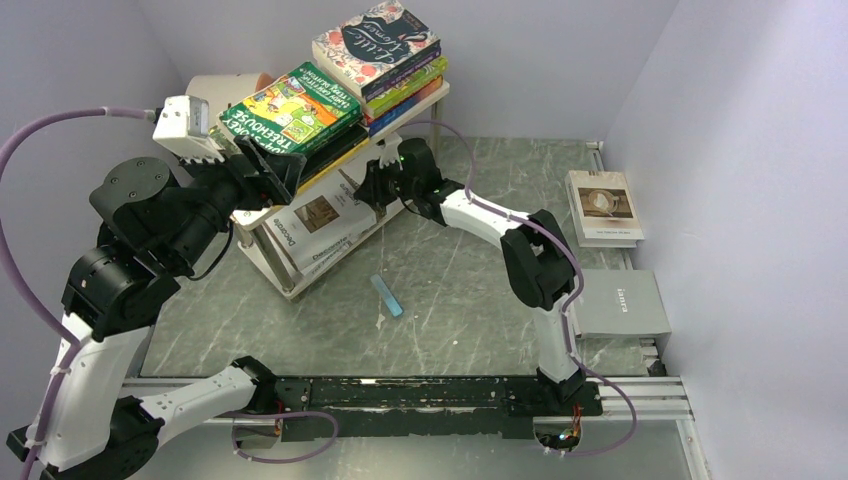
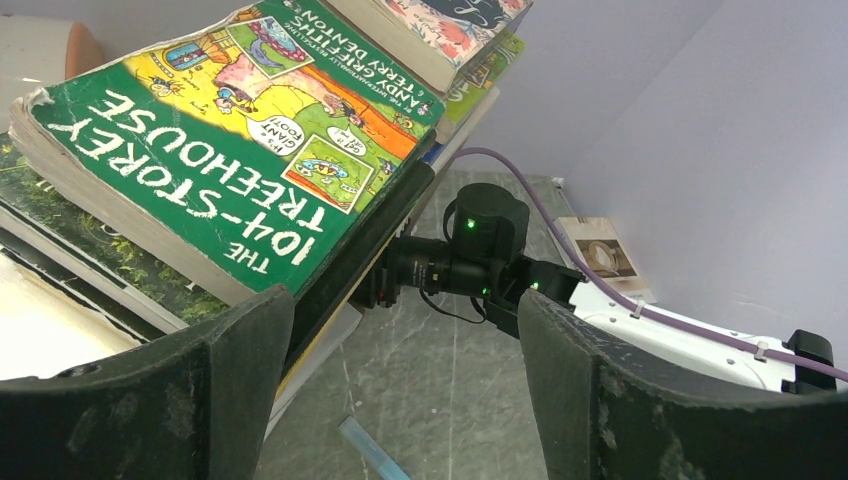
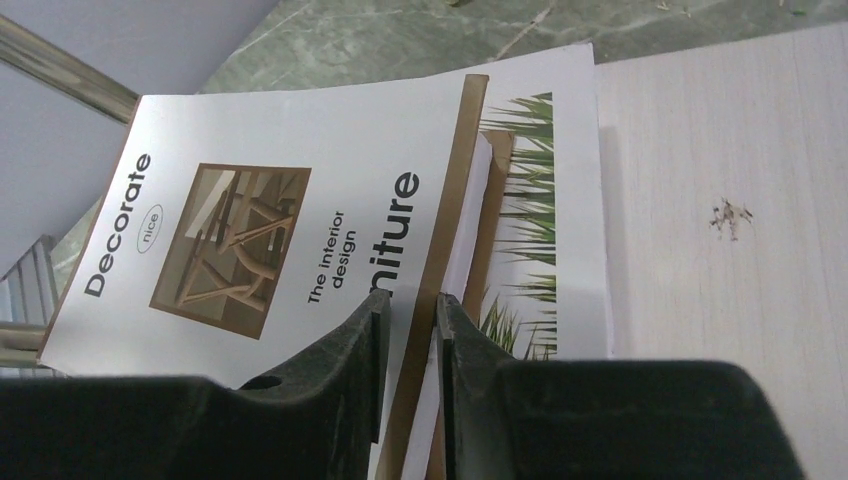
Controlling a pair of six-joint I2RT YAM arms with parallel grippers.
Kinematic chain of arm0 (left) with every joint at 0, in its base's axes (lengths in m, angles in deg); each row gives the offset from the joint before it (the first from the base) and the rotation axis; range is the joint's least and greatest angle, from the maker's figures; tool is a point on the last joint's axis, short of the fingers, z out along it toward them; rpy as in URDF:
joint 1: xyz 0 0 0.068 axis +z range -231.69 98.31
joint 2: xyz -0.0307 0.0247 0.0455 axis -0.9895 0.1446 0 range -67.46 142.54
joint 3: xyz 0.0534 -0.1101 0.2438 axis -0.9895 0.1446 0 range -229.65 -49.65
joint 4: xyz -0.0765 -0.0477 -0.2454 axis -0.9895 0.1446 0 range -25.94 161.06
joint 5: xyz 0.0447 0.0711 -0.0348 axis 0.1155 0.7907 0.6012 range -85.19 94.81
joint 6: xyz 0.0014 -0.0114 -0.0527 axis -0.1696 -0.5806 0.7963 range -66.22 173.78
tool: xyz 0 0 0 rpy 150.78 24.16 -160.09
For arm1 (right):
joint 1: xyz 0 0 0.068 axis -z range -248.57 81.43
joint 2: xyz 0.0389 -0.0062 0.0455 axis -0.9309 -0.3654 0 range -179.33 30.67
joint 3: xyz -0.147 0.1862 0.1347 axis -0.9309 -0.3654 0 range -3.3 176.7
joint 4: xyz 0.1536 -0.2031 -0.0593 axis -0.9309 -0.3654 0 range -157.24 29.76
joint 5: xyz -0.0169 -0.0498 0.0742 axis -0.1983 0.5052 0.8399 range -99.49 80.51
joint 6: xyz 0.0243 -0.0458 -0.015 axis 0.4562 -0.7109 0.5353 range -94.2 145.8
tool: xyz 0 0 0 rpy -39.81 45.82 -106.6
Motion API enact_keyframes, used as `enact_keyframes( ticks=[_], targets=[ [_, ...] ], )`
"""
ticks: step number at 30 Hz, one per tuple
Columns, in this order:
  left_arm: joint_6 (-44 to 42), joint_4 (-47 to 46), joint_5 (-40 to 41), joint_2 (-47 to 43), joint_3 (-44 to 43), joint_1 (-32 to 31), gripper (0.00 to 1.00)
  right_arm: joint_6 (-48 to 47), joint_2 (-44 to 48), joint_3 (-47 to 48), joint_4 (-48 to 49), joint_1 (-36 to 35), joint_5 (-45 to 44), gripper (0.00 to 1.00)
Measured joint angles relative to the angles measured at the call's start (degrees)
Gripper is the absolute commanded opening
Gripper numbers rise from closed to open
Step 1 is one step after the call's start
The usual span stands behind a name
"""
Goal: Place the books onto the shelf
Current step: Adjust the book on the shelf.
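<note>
The shelf stands at the far left of the table, its top board already loaded with stacked paperbacks: a green paperback on the near pile and a floral one on the far pile. On the lower board lies a large white book, angled, with its corner overhanging the front edge. It sits on another book with a grass picture. The white book looks broad, thin and glossy, so it is likely moderately heavy, slippery on the face, and prone to sag or fan open if lifted by the cover alone. The firmer hold would be across the spine edge, cover and pages together. A beige book and a grey book lie flat at the table's right side, well apart from both arms. The right pincer has its jaws drawn almost together, and the white book's brown-banded edge runs into the slit between them, apparently pinched. The left pincer gapes wide and holds nothing, hovering just beside the green paperback's corner.
</note>
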Motion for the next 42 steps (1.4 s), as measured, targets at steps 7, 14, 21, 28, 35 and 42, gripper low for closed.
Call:
enact_keyframes(
  ticks=[7,14,21,28,35,42],
  targets=[
    [0.0,0.0,0.0,0.0,0.0,0.0,0.87,-0.7,-0.8,0.8,0.6,0.4,2.3,0.37],
    [0.0,0.0,0.0,0.0,0.0,0.0,0.87,3.7,2.1,-3.1,1.3,0.0,-1.2,0.61],
    [0.0,0.0,0.0,0.0,0.0,0.0,0.87,6.6,5.4,-5.9,0.7,0.1,-9.3,0.9],
    [0.0,0.0,0.0,0.0,0.0,0.0,0.87,8.7,7.1,-8.0,3.0,2.0,-12.5,0.97],
    [0.0,0.0,0.0,0.0,0.0,0.0,0.87,14.8,6.9,-8.6,5.9,3.5,-7.6,0.94],
    [0.0,0.0,0.0,0.0,0.0,0.0,0.87,22.6,6.8,-13.0,11.0,3.7,-7.5,0.73]
  ],
)
